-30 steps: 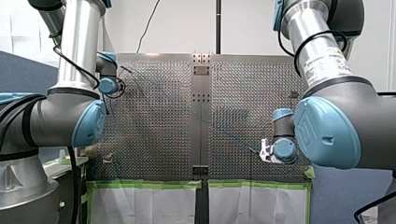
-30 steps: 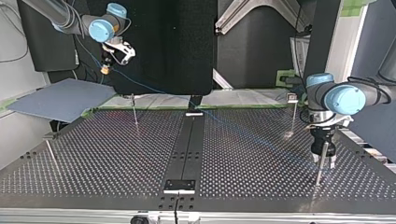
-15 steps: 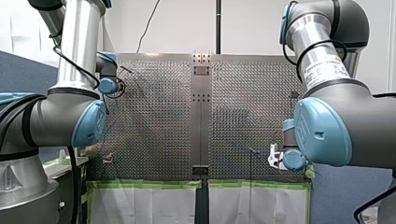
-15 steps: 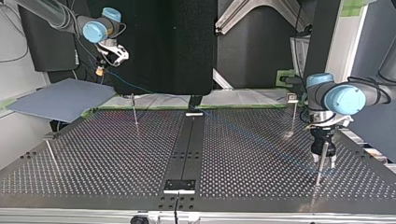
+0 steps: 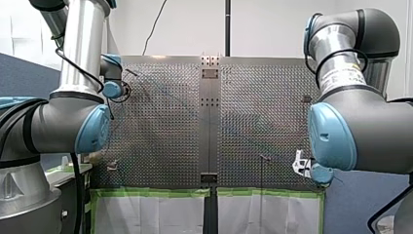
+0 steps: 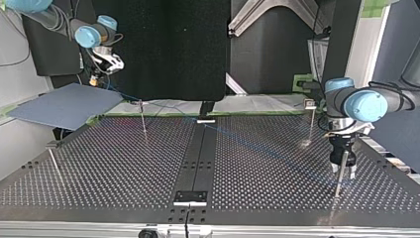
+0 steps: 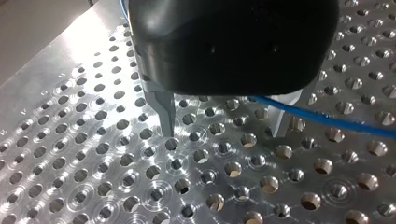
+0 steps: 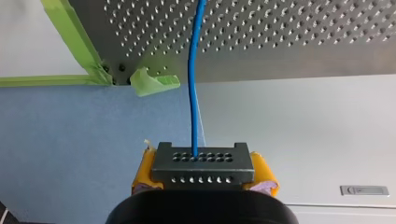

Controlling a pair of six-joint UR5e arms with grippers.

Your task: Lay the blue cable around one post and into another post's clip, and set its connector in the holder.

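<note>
Two fingers of my left gripper [image 7: 223, 133] stand apart just over the table [image 7: 70, 140], gripping nothing, with the blue cable [image 7: 327, 120] passing just beside one. My right gripper [image 8: 204, 173] has its yellow pads clamped on the connector [image 8: 203, 161], off the table's edge. I judge this the routing step; next, the cable needs leading round a post [image 6: 142, 116].

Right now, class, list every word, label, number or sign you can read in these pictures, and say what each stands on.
No text here can be read.
Sticker on my right arm, front view: dark print, too blurred to read.
Small grey plate on the pale surface, right wrist view: too small to read.
Connector: rows of holes only, no print.
</note>
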